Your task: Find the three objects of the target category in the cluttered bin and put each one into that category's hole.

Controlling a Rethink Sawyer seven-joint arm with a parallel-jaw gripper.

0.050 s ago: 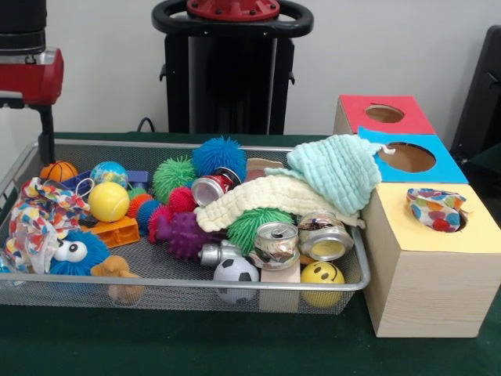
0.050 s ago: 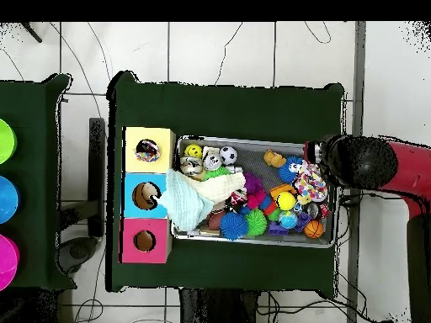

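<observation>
A wire mesh bin [image 1: 188,286] holds a heap of toys, cans and cloths. A mint cloth [image 1: 337,168] [image 2: 187,202] drapes over the bin's end onto the blue-topped box section [image 1: 438,168]. A cream cloth [image 1: 266,200] lies under it across the cans. At the opposite end of the bin lies a colourful patterned cloth [image 1: 39,215] [image 2: 310,181]. A dotted cloth [image 1: 434,210] [image 2: 147,151] sits stuffed in the hole of the yellow section [image 1: 438,235]. The arm's red and black end [image 1: 27,74] [image 2: 362,161] hangs over the patterned cloth's end of the bin. The gripper [image 1: 47,133] shows only as a thin dark piece below it.
The red section's hole [image 1: 383,113] and the blue section's hole [image 1: 407,157] show nothing inside. Spiky balls [image 1: 219,157], crushed cans [image 1: 275,243], a soccer ball [image 1: 235,274], a smiley ball [image 1: 322,274] and a blue furry toy [image 1: 74,252] crowd the bin.
</observation>
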